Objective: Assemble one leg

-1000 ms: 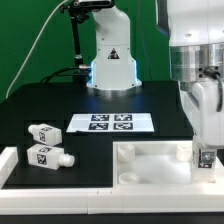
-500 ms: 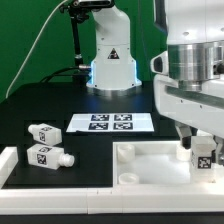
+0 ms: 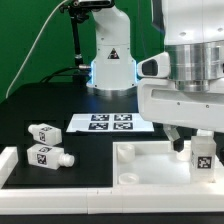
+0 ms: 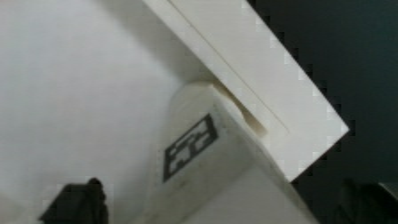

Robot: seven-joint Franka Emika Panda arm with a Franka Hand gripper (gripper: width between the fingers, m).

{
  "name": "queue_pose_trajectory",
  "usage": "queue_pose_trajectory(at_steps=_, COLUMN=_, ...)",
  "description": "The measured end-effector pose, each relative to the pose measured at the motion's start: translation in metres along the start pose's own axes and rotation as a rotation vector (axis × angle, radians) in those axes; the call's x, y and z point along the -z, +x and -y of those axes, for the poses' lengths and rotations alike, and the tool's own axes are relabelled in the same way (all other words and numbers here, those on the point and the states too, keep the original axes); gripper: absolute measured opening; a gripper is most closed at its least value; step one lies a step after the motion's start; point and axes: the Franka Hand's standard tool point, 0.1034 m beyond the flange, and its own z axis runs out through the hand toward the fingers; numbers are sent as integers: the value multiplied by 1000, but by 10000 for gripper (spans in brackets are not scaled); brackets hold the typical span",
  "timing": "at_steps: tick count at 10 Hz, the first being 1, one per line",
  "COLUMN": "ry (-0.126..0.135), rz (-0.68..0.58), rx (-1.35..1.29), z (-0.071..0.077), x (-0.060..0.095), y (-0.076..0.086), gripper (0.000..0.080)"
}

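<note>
Since 1 second ago the arm has turned, its gripper (image 3: pixel 190 141) above the leg (image 3: pixel 203 155), which stands upright, long axis vertical, in the white panel's (image 3: pixel 140 162) corner at the exterior view's right. Whether the fingers grasp it is unclear. 2 more legs (image 3: pixel 46 133) lie sideways; 3 legs show.

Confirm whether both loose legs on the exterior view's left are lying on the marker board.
No: both legs lie beside the marker board, not on it.

White leg (image 3: pixel 203 153) with a black-and-white square tag, white panel (image 3: pixel 150 165), black table (image 3: pixel 60 105).
</note>
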Motion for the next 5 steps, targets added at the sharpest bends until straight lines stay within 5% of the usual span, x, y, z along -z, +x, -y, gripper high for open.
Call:
queue_pose_trajectory(at_steps=2, ry=-15, rz=-47, rx=434, z=4, x=2, y=3, gripper=649)
queue_pose_trajectory(at_steps=4, ry=-12, rz=-45, rx=351, z=4, x=2, y=3, gripper=637)
queue_pose_trajectory(at_steps=5, ry=-12, rz=-45, rx=337, z=4, x=1, y=2, gripper=470)
